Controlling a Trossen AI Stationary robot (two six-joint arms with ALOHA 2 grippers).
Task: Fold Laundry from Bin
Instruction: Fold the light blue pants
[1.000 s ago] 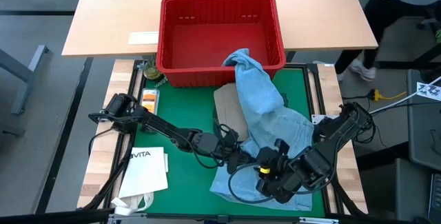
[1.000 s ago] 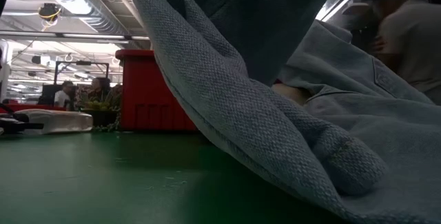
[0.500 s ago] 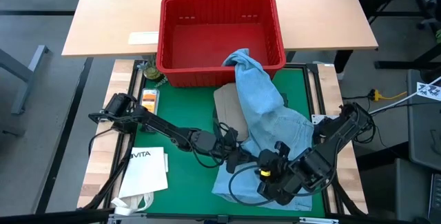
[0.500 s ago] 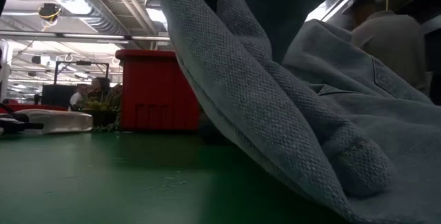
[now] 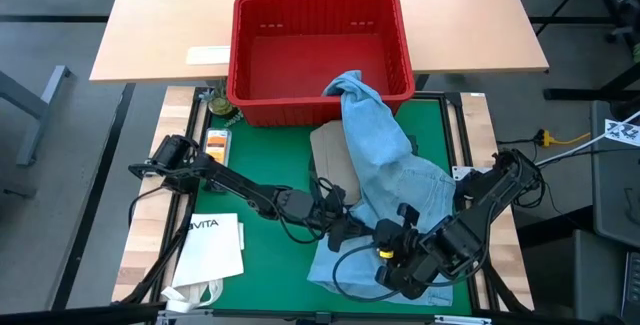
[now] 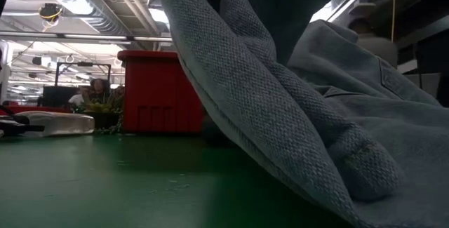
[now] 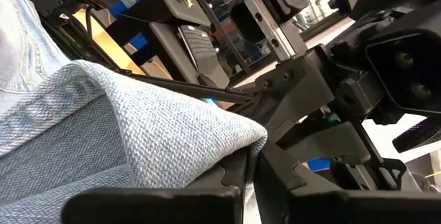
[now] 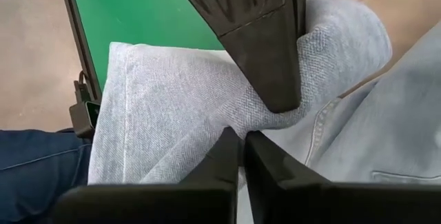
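Jeans: right jaws just shut on near hem.
Denim trails from bin rim across mat; left gripper also clamped on it, right gripper beside. Two-handed spread possible.

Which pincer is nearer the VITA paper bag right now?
Left. The left pincer sits on the near edge of the light blue jeans, just right of the VITA paper bag. The right pincer grips the denim farther right.

Workshop: exposed ceiling ducts, strip lights.
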